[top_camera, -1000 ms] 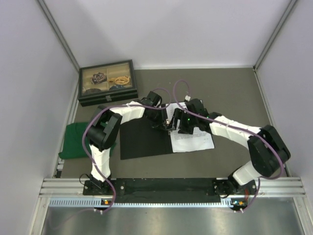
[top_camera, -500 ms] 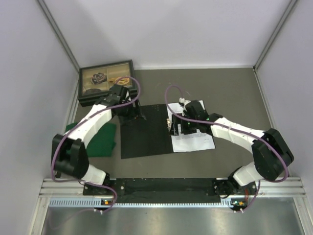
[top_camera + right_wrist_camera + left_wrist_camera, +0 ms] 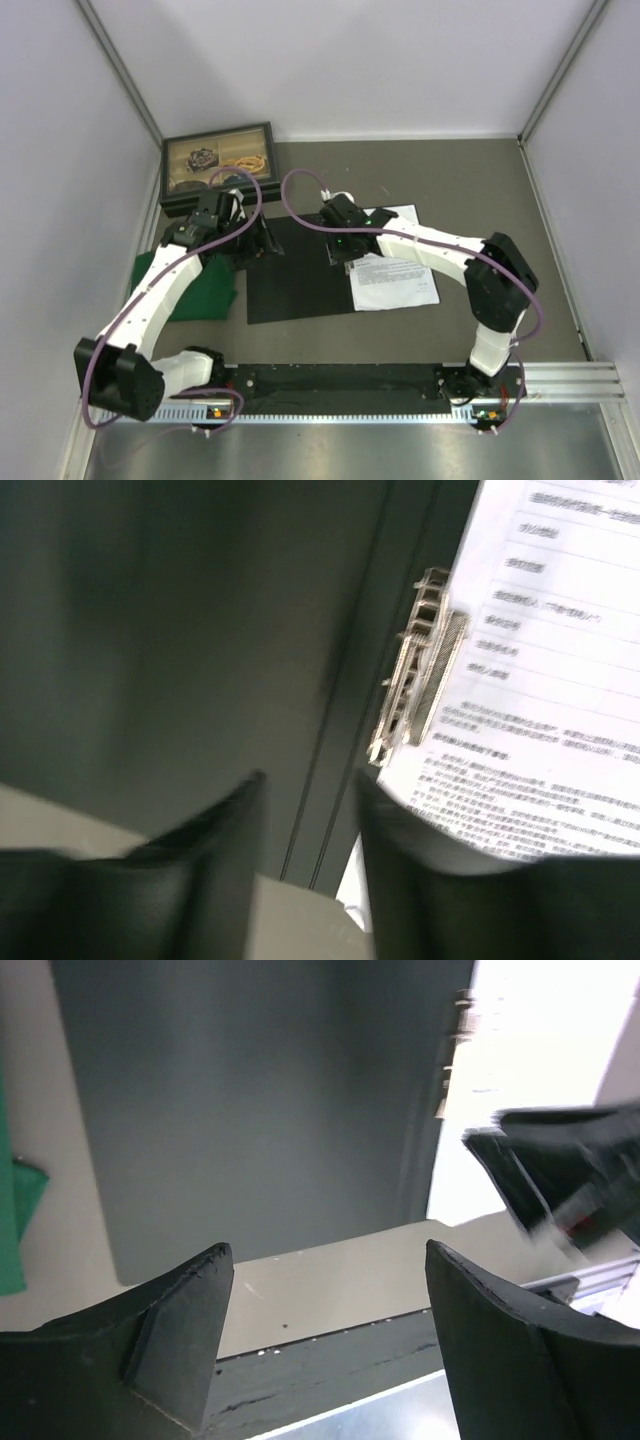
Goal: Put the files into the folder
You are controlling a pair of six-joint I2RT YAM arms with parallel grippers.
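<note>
The flat A4 folder (image 3: 295, 285) lies open on the table, black inside up. The printed white paper sheets (image 3: 400, 280) rest on the half to the right of its metal spine clip (image 3: 415, 680).

The left gripper (image 3: 330, 1260) has its fingers spread wide with nothing between them, and the bare black flap stretches straight ahead of it. The right gripper (image 3: 310, 785) shows only a narrow gap between its blurred fingers, and I see nothing in that gap. The clip sits just ahead of it and a little right, with the sheets further right again.

My worry is that clip. I cannot tell whether it actually pins the sheets. If it does not, folding the flap over could slide or fan them out.

The right fingers are so near the paper edge that a small drift rightward might catch and crease a sheet.

The black flap lies flat, so the left fingers may skid off it. They could also shove the whole folder toward the green cloth (image 3: 215, 290) to the left gripper's outer side.
</note>
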